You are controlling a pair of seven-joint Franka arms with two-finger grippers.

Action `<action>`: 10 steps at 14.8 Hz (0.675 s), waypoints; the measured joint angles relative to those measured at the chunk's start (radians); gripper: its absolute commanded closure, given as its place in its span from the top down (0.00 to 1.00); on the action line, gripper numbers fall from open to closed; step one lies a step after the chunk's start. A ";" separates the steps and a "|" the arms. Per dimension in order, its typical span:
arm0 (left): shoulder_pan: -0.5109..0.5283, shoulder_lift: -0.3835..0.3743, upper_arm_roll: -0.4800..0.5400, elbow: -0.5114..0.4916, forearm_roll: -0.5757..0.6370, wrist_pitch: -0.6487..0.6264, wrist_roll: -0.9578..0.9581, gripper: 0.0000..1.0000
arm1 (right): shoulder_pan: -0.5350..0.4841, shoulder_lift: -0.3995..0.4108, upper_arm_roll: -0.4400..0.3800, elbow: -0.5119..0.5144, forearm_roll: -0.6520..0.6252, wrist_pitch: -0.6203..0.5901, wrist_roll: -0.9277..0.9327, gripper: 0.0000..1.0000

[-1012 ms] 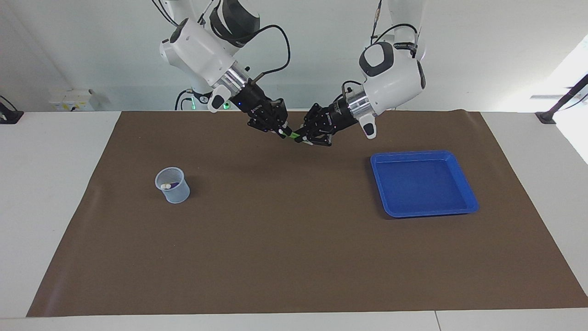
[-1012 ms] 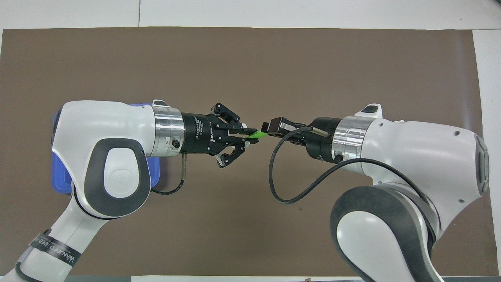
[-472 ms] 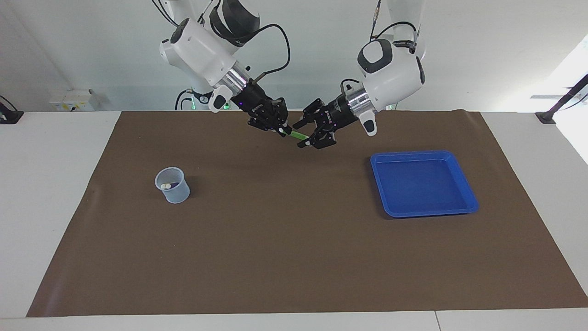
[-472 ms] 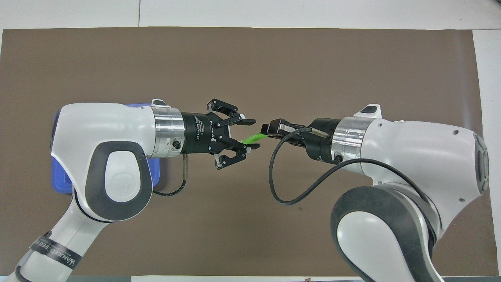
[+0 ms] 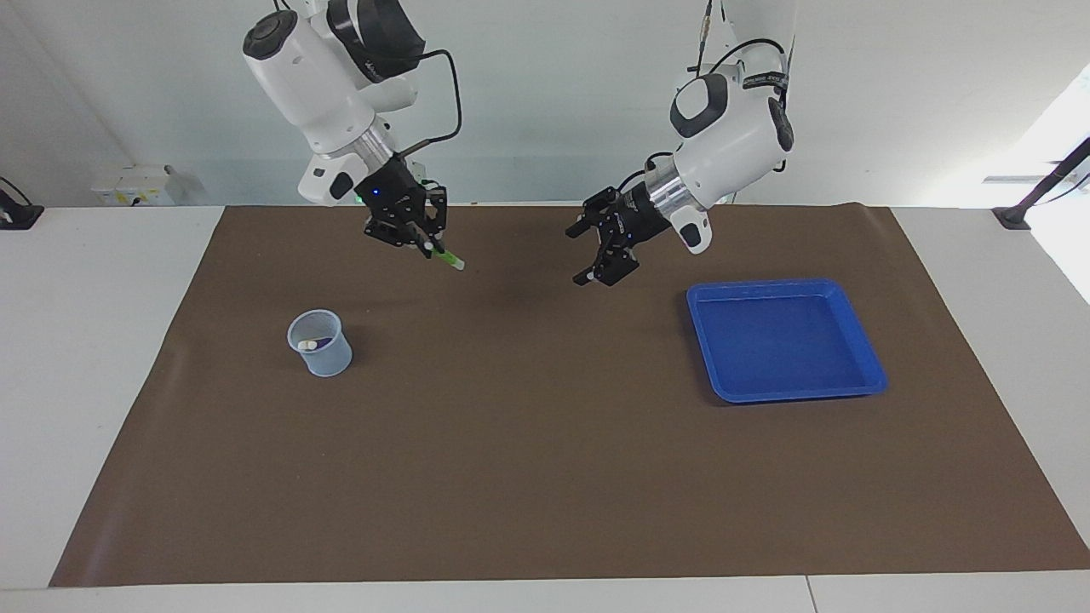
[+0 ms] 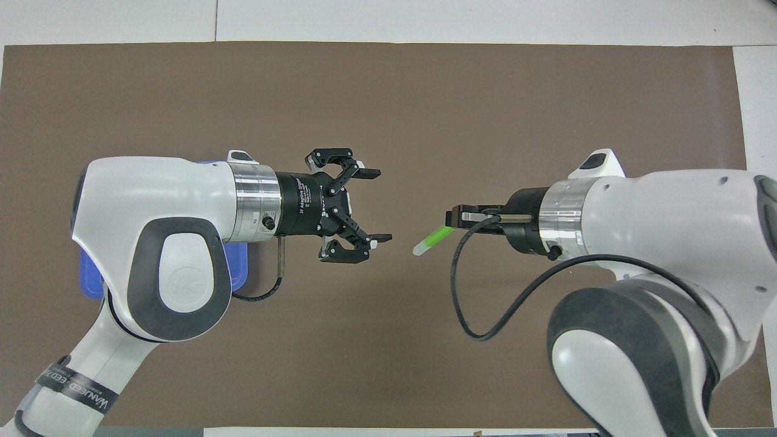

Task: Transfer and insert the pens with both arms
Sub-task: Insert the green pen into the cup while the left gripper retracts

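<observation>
My right gripper (image 5: 424, 245) is shut on the green pen (image 5: 444, 257), which hangs tilted with its pale cap end down, in the air over the mat between the cup and the table's middle. In the overhead view the right gripper (image 6: 451, 218) holds the green pen (image 6: 432, 239) too. My left gripper (image 5: 578, 255) is open and empty over the mat beside the blue tray; it also shows in the overhead view (image 6: 381, 205). A clear cup (image 5: 320, 343) holds a purple pen (image 5: 324, 342) and a pale cap end. No yellow pen shows.
A blue tray (image 5: 783, 339) lies on the brown mat (image 5: 545, 460) toward the left arm's end; in the overhead view the tray (image 6: 238, 280) is mostly under the left arm. The cup is hidden under the right arm in the overhead view.
My left gripper opened and let go of the green pen, then drew back toward the tray. My right gripper carried the pen away toward the cup's end of the table.
</observation>
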 measured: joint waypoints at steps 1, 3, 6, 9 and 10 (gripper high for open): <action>0.017 -0.001 0.001 0.001 0.040 -0.019 0.005 1.00 | -0.016 0.001 0.000 0.002 -0.033 -0.009 -0.037 0.00; 0.055 -0.002 0.001 0.007 0.144 -0.073 0.025 1.00 | -0.042 0.006 0.000 0.021 -0.102 -0.033 -0.106 0.00; 0.115 -0.003 0.003 0.022 0.219 -0.164 0.187 1.00 | -0.085 0.034 0.000 0.105 -0.233 -0.082 -0.247 0.00; 0.176 -0.003 0.005 0.025 0.311 -0.233 0.416 1.00 | -0.150 0.062 -0.001 0.125 -0.265 -0.061 -0.406 0.00; 0.194 -0.003 0.006 0.032 0.352 -0.255 0.484 1.00 | -0.173 0.076 -0.001 0.118 -0.266 -0.037 -0.444 0.00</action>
